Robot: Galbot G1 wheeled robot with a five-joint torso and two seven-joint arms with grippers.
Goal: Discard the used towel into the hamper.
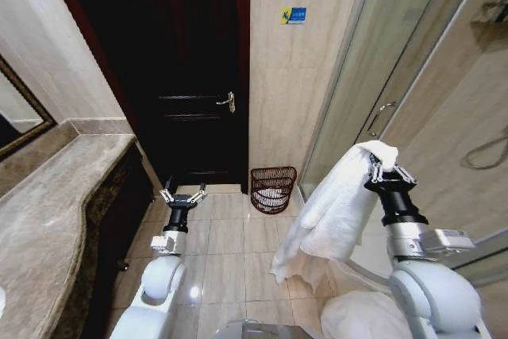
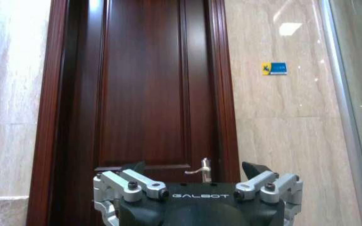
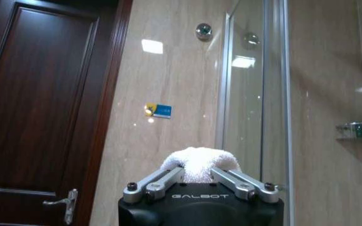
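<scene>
The right gripper is raised in the head view, clamped on a white towel that hangs below it; the hamper stands on the floor by the dark door. The left gripper is held low, fingers spread. The left wrist view has the left gripper apart, facing the door. The right wrist view has the right gripper pinching the towel.

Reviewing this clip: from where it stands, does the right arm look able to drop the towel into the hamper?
Probably not yet. The right gripper holds the towel well short of the hamper, which stands against the far wall beside the door. Open floor lies between.
</scene>
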